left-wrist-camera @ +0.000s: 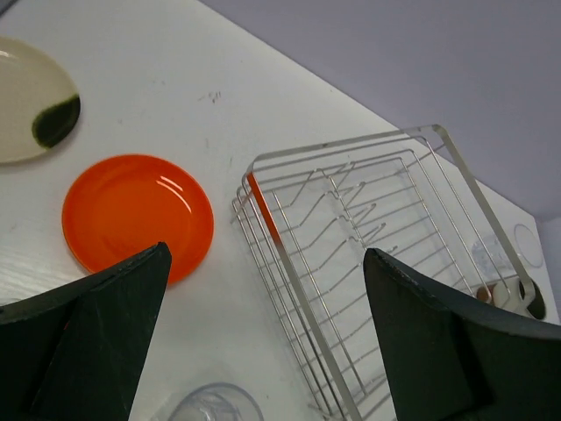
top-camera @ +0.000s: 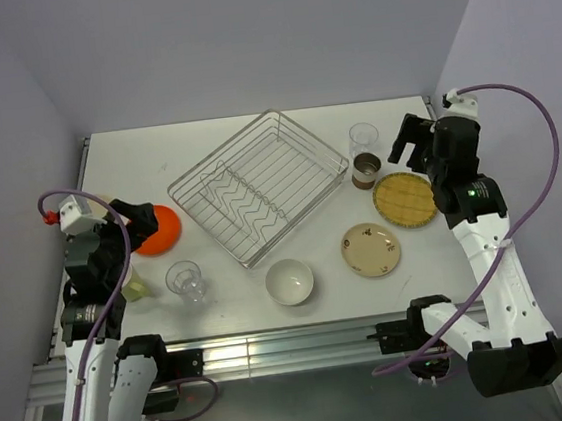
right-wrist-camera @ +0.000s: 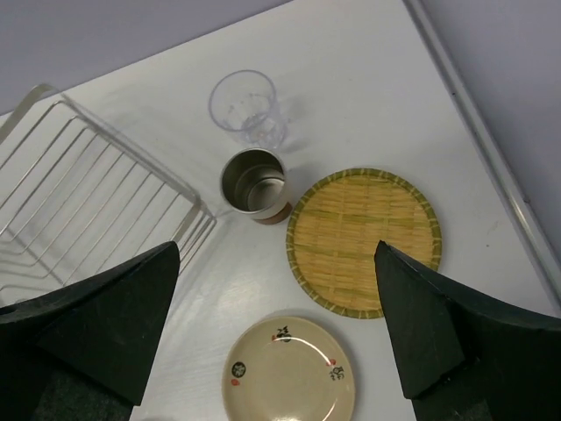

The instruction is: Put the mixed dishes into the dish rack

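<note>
The dish rack [top-camera: 306, 137] is an empty silver wire basket at the table's middle. The orange plate [top-camera: 162, 228] lies left of it, with a clear glass [top-camera: 185, 279] and the white bowl [top-camera: 289, 281] in front. On the right are the yellow woven plate [top-camera: 406, 199], a cream plate [top-camera: 371, 249], the brown-and-white cup [top-camera: 365, 171] and a second glass [top-camera: 363, 138]. My left gripper [top-camera: 137, 222] is open and empty, above the orange plate's [left-wrist-camera: 136, 215] near edge. My right gripper [top-camera: 413, 142] is open and empty, above the woven plate [right-wrist-camera: 364, 241] and cup [right-wrist-camera: 254, 184].
A cream plate with a dark mark [left-wrist-camera: 31, 96] lies far left. A pale-green mug [top-camera: 134, 283] stands under the left arm. The rack's rim shows in the left wrist view [left-wrist-camera: 279, 241] and in the right wrist view [right-wrist-camera: 131, 151]. Purple walls close in the table's back and sides.
</note>
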`<state>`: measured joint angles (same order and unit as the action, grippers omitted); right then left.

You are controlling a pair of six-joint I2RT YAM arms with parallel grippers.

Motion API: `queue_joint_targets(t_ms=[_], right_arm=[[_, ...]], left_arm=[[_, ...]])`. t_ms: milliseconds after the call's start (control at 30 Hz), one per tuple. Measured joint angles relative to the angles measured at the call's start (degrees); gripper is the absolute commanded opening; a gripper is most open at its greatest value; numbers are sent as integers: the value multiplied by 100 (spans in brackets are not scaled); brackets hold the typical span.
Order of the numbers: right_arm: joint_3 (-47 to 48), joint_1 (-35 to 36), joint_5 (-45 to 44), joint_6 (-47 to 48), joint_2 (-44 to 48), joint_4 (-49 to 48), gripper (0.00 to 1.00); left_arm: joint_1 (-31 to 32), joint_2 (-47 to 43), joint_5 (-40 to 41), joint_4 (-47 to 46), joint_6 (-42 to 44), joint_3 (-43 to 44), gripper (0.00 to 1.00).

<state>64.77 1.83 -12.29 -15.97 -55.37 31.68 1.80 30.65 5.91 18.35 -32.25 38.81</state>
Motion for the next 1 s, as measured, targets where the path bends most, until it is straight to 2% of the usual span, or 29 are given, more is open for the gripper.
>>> queue_joint_targets(t_ms=[133,367,467,767,1000], right_arm=[[199,0,756,358,94,22,100],[-199,92,3646,2680,852,11,100],[-363,164,4347,3263,957,164,100],[-929,166,5320,4328,662,466,100],[-1126,168,5757,4594,544,505,100]], left_arm=[[0,35,-125,470,-332,125,99],[0,280,-369,1285,-643,761,99],[0,426,-483,1508,-651,960,98],[0,841,-529,2120,-656,1071,96],[0,1248,-494,2354,-638,1172,95]])
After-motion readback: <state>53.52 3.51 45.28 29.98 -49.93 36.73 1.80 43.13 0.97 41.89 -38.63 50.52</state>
